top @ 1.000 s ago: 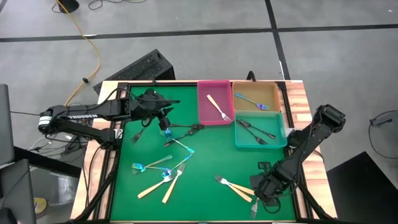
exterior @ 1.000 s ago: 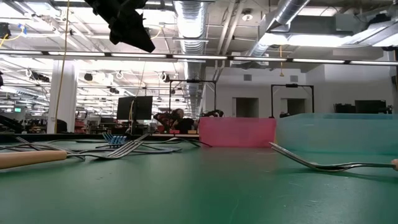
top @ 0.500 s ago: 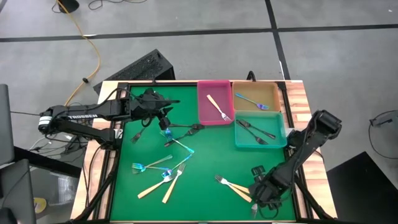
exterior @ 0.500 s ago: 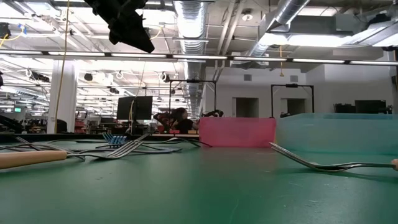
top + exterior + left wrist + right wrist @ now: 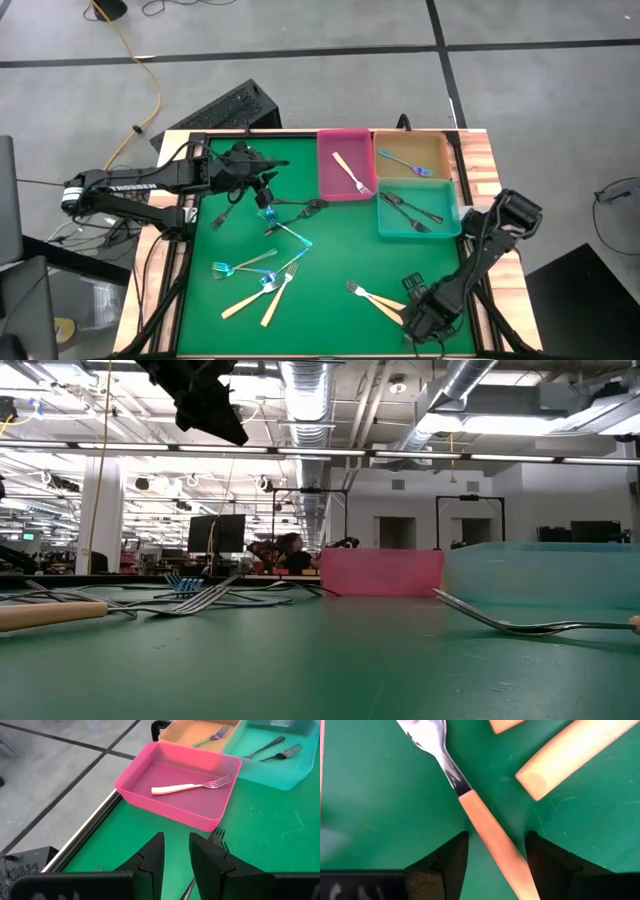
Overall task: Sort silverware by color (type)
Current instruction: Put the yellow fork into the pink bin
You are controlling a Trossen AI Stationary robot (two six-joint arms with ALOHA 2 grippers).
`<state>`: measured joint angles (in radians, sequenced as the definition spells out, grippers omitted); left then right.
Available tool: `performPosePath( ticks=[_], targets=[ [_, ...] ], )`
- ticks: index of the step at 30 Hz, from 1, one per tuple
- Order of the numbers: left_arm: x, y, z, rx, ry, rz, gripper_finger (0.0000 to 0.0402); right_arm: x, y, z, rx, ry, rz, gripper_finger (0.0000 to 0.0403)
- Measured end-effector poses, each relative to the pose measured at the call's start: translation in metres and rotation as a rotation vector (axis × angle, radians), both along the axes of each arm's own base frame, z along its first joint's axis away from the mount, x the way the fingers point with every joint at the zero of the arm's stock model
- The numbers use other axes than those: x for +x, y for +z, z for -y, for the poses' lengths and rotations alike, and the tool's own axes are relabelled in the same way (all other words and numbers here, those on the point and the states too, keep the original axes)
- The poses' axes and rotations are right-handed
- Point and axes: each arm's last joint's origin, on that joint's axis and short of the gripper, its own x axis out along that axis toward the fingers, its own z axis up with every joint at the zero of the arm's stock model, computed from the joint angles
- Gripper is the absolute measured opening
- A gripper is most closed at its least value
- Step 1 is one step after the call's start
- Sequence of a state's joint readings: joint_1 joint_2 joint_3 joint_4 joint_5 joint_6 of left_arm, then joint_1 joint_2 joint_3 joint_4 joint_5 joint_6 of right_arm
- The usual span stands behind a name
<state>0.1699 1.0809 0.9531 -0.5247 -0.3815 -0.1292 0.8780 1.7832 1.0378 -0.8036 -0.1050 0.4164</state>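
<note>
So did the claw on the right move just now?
Yes. The right claw slid toward the table's near edge, farther from the teal bin, and now straddles a tan-handled fork.

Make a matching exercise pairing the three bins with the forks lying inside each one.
Bins:
1. pink bin
2. orange bin
3. teal bin

Contents:
A. two dark black forks
B. one tan-handled fork
C. one blue fork

Pairs: 1-B, 2-C, 3-A
</note>
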Motion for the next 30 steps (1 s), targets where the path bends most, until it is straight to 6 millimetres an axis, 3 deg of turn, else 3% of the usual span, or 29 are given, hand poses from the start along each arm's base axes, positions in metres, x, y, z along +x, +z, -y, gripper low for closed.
performPosePath(
  ticks=[4, 13, 23, 30],
  targets=[
    [0.000, 0.000, 0.000, -0.007, 0.006, 0.005, 0.0076, 0.000, 0.000, 0.000, -0.001, -0.001, 0.001, 0.0189],
    [0.000, 0.000, 0.000, -0.008, 0.007, 0.006, 0.0076, 0.000, -0.001, 0.001, -0.002, -0.003, -0.004, 0.0080],
    [0.000, 0.000, 0.000, -0.005, 0.003, 0.003, 0.0076, 0.008, 0.000, 0.005, 0.003, -0.031, -0.008, 0.0083],
    [0.000, 0.000, 0.000, 0.005, 0.008, -0.001, 0.0076, 0.034, 0.000, 0.032, 0.014, -0.165, -0.034, 0.0079]
  ],
)
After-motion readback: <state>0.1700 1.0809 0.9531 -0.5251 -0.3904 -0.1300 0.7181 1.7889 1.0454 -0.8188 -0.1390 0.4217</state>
